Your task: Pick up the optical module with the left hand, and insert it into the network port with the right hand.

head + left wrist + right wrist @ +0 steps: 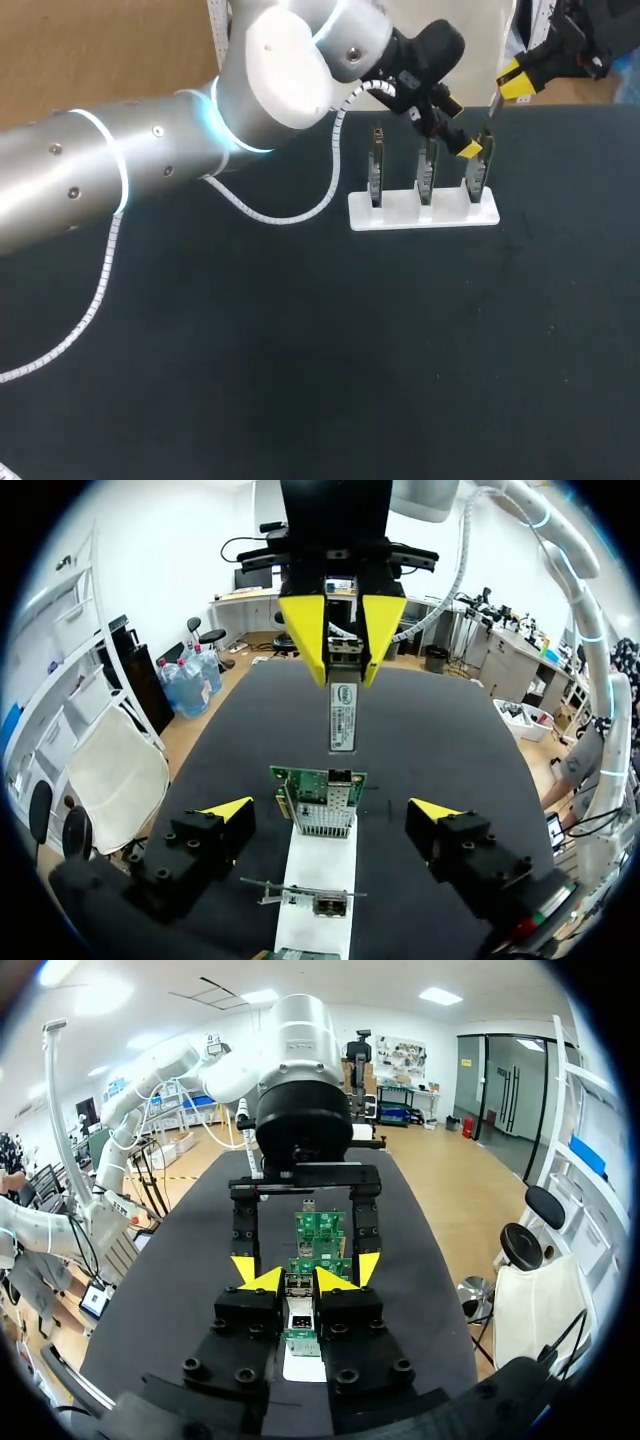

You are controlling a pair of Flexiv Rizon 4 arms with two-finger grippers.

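The right hand [343, 680] is pinching the optical module [342, 715] short of the network port [343, 778], left hand [332, 807] spread; any tilt could be jamming it at the mouth

A white slotted stand [400, 212] sits on the black table [300, 350].

A robotics lab bench, by the look of it: a black-topped table [300, 380] carries a white rack [424, 212] of upright green circuit cards [375, 170] (three in a row), and a silver jointed robot arm [100, 180] with glowing rings and a coiled white cable [290, 215] extends over it
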